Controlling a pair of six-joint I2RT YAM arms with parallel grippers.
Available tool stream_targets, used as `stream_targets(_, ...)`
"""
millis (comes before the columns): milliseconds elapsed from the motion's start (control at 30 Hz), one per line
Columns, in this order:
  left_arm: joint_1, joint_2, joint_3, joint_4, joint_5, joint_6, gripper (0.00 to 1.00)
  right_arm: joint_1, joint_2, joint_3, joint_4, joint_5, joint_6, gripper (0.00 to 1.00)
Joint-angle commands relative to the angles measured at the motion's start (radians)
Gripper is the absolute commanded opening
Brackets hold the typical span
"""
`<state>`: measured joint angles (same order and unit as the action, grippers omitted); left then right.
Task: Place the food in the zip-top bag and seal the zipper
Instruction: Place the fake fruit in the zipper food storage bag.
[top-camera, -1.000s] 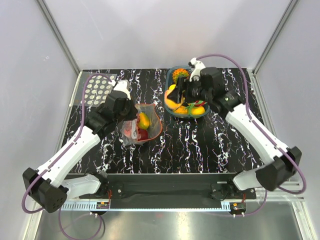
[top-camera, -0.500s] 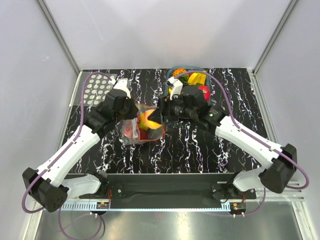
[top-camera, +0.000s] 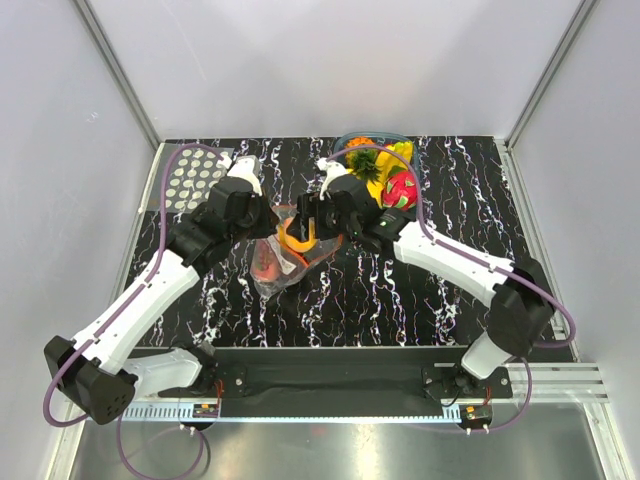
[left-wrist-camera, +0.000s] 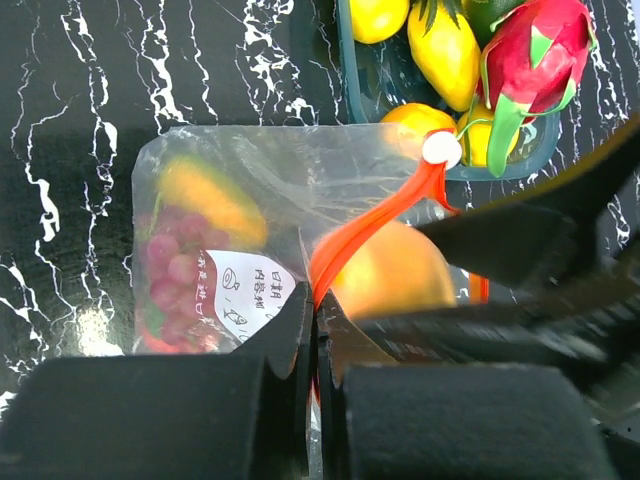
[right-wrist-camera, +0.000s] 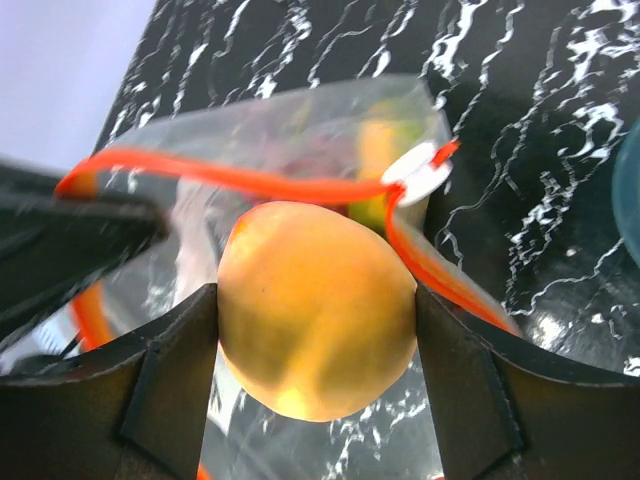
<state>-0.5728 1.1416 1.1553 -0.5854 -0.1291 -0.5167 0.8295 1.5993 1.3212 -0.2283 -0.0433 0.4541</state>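
Observation:
The clear zip-top bag (top-camera: 283, 262) lies left of the table's middle, with a yellow fruit (left-wrist-camera: 210, 200) and purple grapes (left-wrist-camera: 172, 262) inside. Its red-orange zipper (left-wrist-camera: 372, 222) stands lifted, and the mouth is held apart. My left gripper (left-wrist-camera: 318, 330) is shut on the zipper's near edge. My right gripper (right-wrist-camera: 315, 305) is shut on a round orange fruit (right-wrist-camera: 315, 310) right at the bag's mouth, over the zipper (right-wrist-camera: 230, 178). From above, the fruit (top-camera: 296, 237) sits between both grippers.
The dark teal tray (left-wrist-camera: 343, 50) stands at the back right of the bag, holding a red dragon fruit (top-camera: 400, 190) and yellow fruits (left-wrist-camera: 442, 50). A clear sheet with white dots (top-camera: 195, 180) lies at the back left.
My right arm swung left from the tray to the bag's mouth, carrying the orange fruit. The left gripper kept its hold on the bag's mouth.

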Motion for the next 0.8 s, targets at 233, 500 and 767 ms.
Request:
stream_targets(233, 0.025, -0.04, 0.026, 0.041, 0.032, -0.006, 0.0, 0.04, -0.061, 0.018, 0.029, 0.167, 0.006, 1.0)
stream_targets(500, 0.034, -0.057, 0.009, 0.041, 0.037, 0.004, 0.0, 0.039, -0.192, -0.025, -0.072, 0.253, -0.009, 0.93)
stream_targets(767, 0.039, -0.083, -0.012, 0.035, 0.029, 0.015, 0.0, -0.015, -0.243, -0.03, -0.25, 0.422, -0.034, 0.83)
